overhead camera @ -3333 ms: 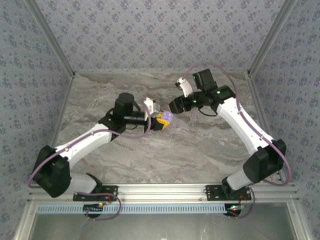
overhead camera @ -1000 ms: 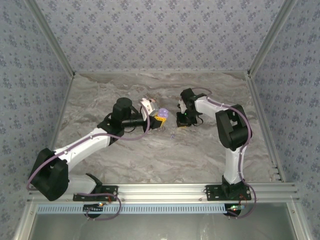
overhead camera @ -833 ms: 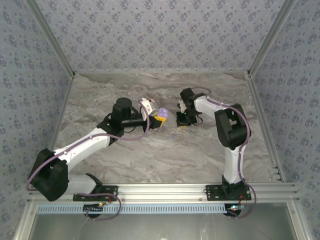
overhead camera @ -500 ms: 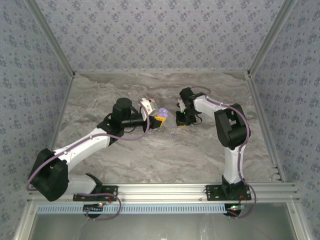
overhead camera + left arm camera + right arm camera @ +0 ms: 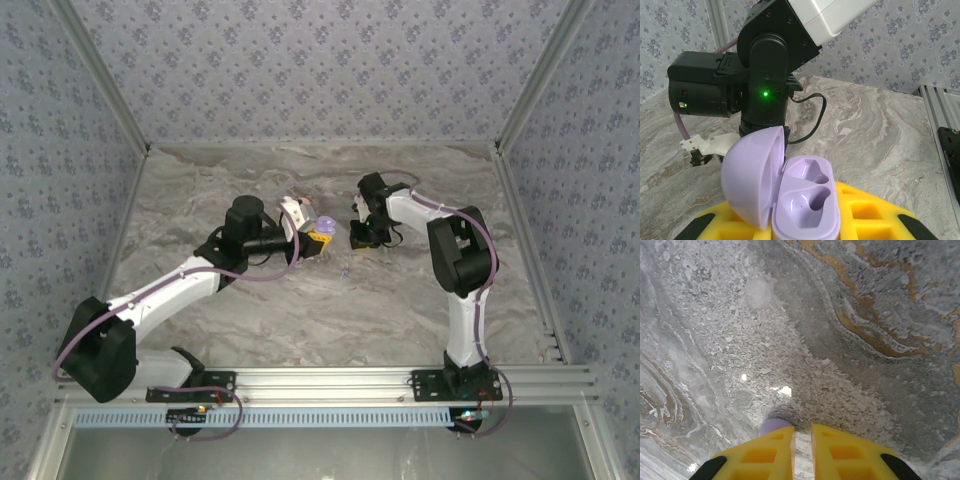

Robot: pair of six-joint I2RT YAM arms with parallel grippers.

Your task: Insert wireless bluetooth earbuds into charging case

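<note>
Grey marble table (image 5: 330,310) with 2 lilac earbuds (image 5: 774,425) lying on it.

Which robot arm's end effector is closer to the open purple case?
Left. The left end effector holds the purple case; the right end effector is apart from it, to its right, low over the table.

Near the centre of the frame, above the grey marbled tabletop (image 5: 300,320), the yellow-padded left gripper (image 5: 320,238) clamps a small rounded lilac plastic charging case (image 5: 327,225). Just to its right, the right gripper (image 5: 362,242) points down, fingers together, close to the marble.
</note>
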